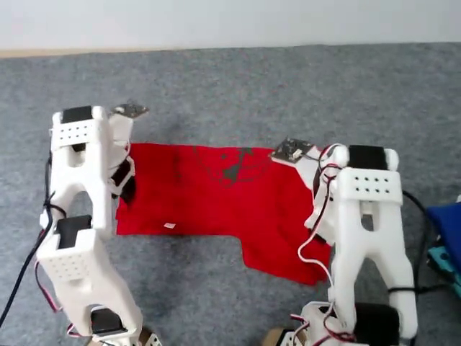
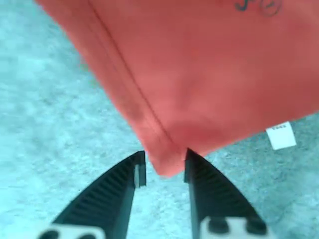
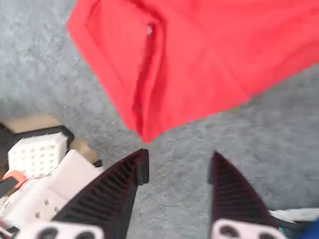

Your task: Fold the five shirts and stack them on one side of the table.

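Note:
A red shirt with a dark print lies spread on the grey table, a small white tag near its front edge. My left gripper is open at the shirt's left side. Its two fingertips stand on either side of a corner of the red shirt, with the tag close by. My right gripper is open over bare table, just short of a folded-over corner of the shirt. The right arm covers the shirt's right edge in the high view.
A blue cloth and a teal object lie at the table's right edge. The white base of an arm stands near the right gripper. Grey table stretches behind the shirt to the back wall.

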Action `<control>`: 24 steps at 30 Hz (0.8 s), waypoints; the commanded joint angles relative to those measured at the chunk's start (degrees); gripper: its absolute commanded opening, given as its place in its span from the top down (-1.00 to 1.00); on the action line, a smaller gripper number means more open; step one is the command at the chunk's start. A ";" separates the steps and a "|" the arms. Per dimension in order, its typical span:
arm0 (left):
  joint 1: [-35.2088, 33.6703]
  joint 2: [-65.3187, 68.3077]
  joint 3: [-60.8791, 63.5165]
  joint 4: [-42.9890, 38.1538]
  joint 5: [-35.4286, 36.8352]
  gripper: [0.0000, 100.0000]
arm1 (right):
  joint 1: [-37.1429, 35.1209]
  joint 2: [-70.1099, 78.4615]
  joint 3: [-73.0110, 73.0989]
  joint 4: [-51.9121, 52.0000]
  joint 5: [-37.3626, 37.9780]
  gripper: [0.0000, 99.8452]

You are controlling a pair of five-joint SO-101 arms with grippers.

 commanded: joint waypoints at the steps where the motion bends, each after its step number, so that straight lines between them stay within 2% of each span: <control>1: 0.26 -6.42 -2.59 1.85 -1.67 0.70 | 0.31 -4.79 -3.52 2.33 0.09 0.52; 10: 0.44 -15.82 -2.33 1.76 -1.41 0.73 | 0.40 -6.99 -2.20 -0.40 -0.18 0.56; 16: -0.88 -16.62 -2.24 1.85 -0.88 1.00 | -1.27 0.75 3.69 -7.52 -0.18 1.00; 19: -2.99 -16.62 -2.24 1.58 3.34 0.99 | -3.82 5.23 4.04 -8.04 -0.18 0.96; 24: -4.48 -16.53 -2.24 1.49 3.87 0.99 | -8.84 13.23 3.96 -13.76 -0.18 0.98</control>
